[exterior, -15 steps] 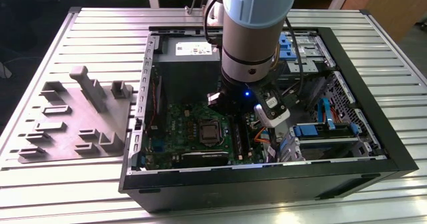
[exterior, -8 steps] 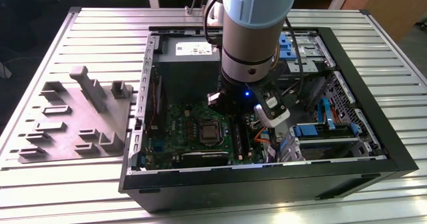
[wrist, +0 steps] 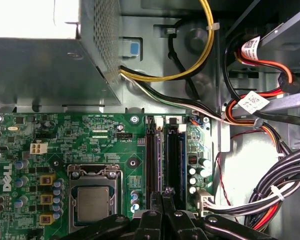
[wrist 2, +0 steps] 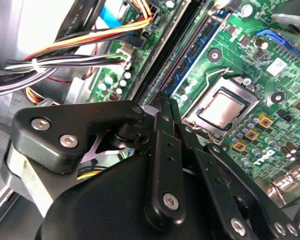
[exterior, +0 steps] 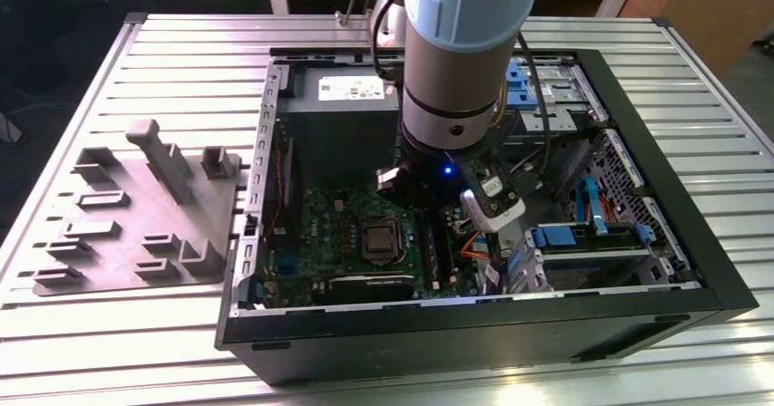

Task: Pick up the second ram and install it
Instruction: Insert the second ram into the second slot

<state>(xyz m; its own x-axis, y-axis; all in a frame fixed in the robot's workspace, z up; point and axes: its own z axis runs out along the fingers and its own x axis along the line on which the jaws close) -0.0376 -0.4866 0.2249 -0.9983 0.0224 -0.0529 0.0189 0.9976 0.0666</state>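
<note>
My gripper (wrist: 164, 194) hangs inside the open computer case (exterior: 713, 270), low over the green motherboard (wrist: 105, 135). Its two black fingers (wrist 2: 162, 107) are pressed together and shut, with nothing visible between them. The tips sit over the near end of the long black memory slots (wrist: 151, 160). A thin blue-green ram stick (wrist 2: 199, 44) with black chips stands on edge in one of those slots (wrist: 160, 160). I cannot tell whether this is the second ram, or whether the fingertips touch it. The square silver-topped processor (wrist: 92, 202) lies beside the slots.
Bundles of black, yellow, red and white cables (wrist: 270, 195) run close to the slots. The metal power supply box (wrist: 45, 65) borders the board. Blue-tabbed drive bays (exterior: 568, 238) fill the case at the exterior view's right. A grey fixture tray (exterior: 133, 216) lies on the slatted table outside the case.
</note>
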